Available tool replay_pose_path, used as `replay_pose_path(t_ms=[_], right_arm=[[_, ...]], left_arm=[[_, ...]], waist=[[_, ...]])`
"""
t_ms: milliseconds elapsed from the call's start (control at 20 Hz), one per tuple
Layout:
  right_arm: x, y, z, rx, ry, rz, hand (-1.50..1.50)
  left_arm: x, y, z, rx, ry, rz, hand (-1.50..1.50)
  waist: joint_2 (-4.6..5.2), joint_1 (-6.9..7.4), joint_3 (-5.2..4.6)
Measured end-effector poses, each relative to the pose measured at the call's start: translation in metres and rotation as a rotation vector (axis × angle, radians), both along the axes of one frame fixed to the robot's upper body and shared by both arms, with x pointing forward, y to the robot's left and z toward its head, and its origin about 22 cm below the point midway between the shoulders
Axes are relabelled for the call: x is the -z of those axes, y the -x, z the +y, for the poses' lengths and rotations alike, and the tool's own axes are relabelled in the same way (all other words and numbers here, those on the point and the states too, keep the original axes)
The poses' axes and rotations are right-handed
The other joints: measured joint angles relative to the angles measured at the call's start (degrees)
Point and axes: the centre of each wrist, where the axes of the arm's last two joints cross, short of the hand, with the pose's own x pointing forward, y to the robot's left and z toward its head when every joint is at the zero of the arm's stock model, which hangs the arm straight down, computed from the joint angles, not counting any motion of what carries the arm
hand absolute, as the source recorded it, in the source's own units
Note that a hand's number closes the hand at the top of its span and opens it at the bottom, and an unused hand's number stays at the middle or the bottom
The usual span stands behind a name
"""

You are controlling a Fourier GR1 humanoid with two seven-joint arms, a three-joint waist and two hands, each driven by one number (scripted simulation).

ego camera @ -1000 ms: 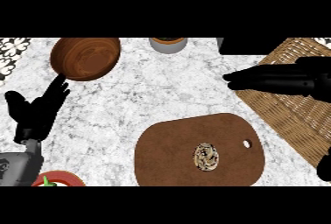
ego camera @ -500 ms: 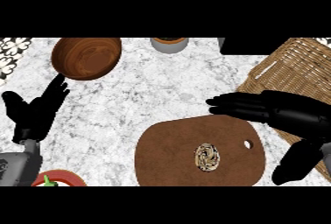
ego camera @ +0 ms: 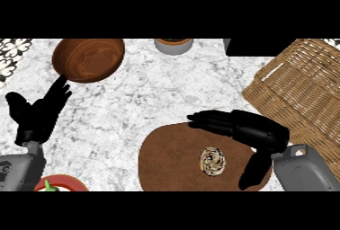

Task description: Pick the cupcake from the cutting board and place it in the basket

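Observation:
The cupcake (ego camera: 212,161), seen from above as a small swirled brown and cream round, sits on the brown oval cutting board (ego camera: 169,161) near the view's lower middle. My right hand (ego camera: 256,130) hovers over the board's right part, fingers stretched toward the left just above the cupcake and thumb pointing down to its right; it is open and holds nothing. The woven wicker basket (ego camera: 302,85) stands at the right edge. My left hand (ego camera: 38,114) rests open at the left edge, fingers up.
A wooden bowl (ego camera: 88,59) lies at the upper left, a grey pot (ego camera: 174,45) at the top middle, a dark box (ego camera: 256,46) beside the basket. A red plate with something green (ego camera: 58,185) shows at the lower left.
My right hand has come down and leftward from over the basket to the cutting board, now spread just above and beside the cupcake. The left hand has stayed still.

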Motion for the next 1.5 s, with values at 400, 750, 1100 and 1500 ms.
replay_pose_path(t_ms=[400,750,1100,1500], right_arm=[[0.034,-0.002,0.018,-0.007,0.133,-0.008,-1.5],[0.047,-0.01,0.013,-0.018,0.175,-0.019,-1.5],[0.054,-0.015,0.002,-0.02,0.162,-0.009,-1.5],[0.062,-0.005,0.001,-0.051,0.156,-0.018,-1.5]], left_arm=[[0.009,0.006,0.006,0.001,0.003,0.003,0.0],[0.004,0.003,-0.001,-0.001,0.002,0.005,0.0],[0.004,0.0,0.002,-0.002,0.008,0.005,0.0],[0.002,0.0,0.004,-0.001,0.002,-0.001,0.0]], waist=[[-0.05,-0.05,-0.02],[-0.09,-0.13,-0.02],[-0.08,-0.19,-0.02],[-0.11,-0.21,-0.03]])
